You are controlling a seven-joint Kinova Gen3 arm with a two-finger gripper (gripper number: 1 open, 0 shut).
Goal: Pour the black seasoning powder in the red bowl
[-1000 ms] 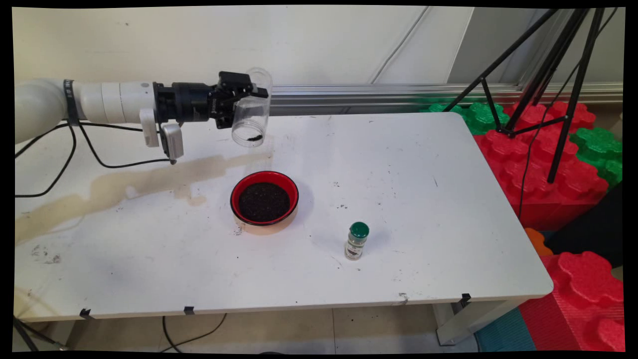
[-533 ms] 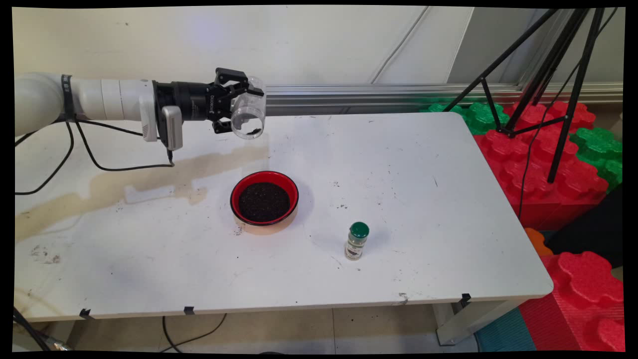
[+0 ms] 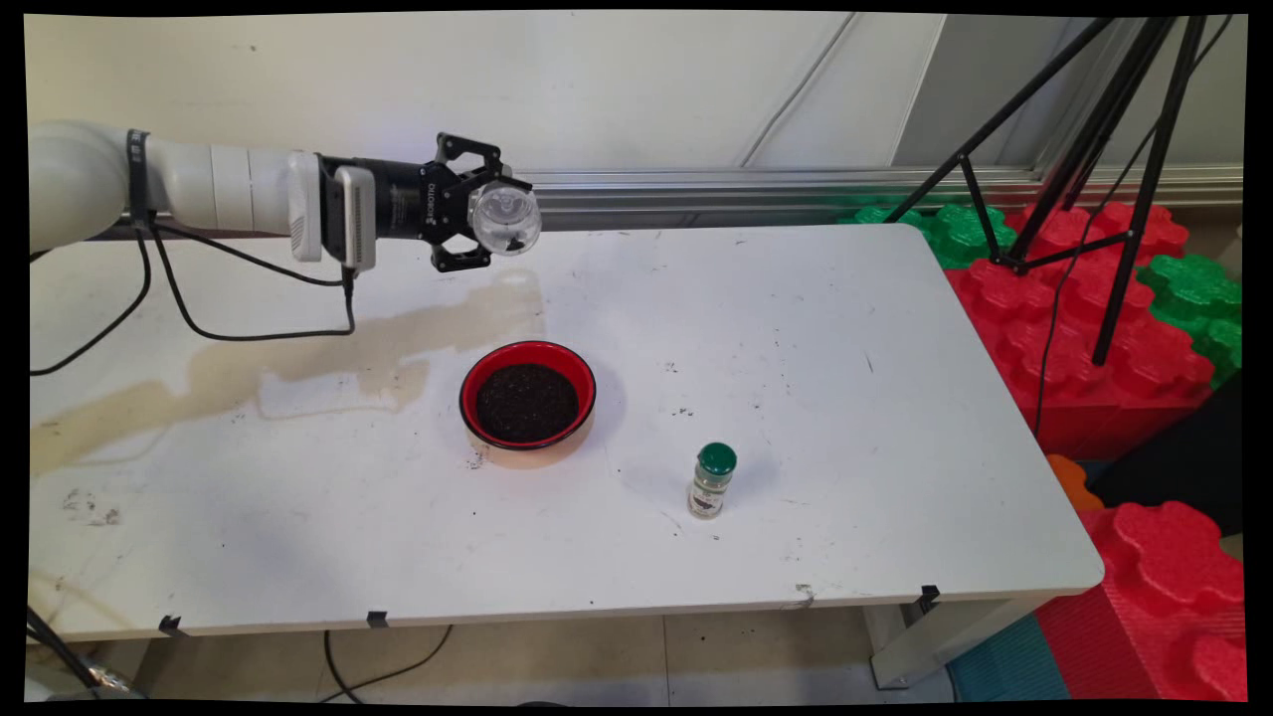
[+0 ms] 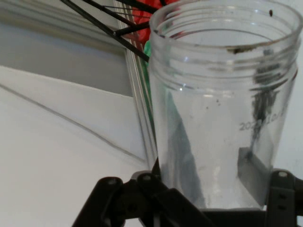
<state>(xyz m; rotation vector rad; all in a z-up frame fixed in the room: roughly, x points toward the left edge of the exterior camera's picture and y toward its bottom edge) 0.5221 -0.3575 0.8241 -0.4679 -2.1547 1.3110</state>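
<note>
A white tabletop [image 3: 796, 328] is seen from above its near side, w/ a pale wall behind. Near the centre a red bowl [image 3: 528, 402] filled w/ dark granular material is set; to its right and nearer the front edge a small spice bottle w/ a green cap [image 3: 712, 481] is stood upright, well apart from the bowl. The arm's shadow [image 3: 298, 363] is spread across the tabletop's left part. Beyond the right edge, red and green foam blocks [image 3: 1084, 298] are piled, and black tripod legs [image 3: 1124, 139] are planted among them. Above the back-left of the tabletop, a clear plastic jar [image 3: 505, 219] is held aloft by the gripper [image 3: 475, 217], which is reached in horizontally from the left; nothing is placed between the jar and the bowl below and in front of it. The fingers [image 4: 279, 191] are closed on the jar's body, one at each side. The jar is laid over on its side, w/ its long axis roughly horizontal and one round end turned toward the fixed camera. In the hand view the threaded open mouth [image 4: 227, 28] is seen at the jar's far end. A few dark specks are left clinging inside.
</note>
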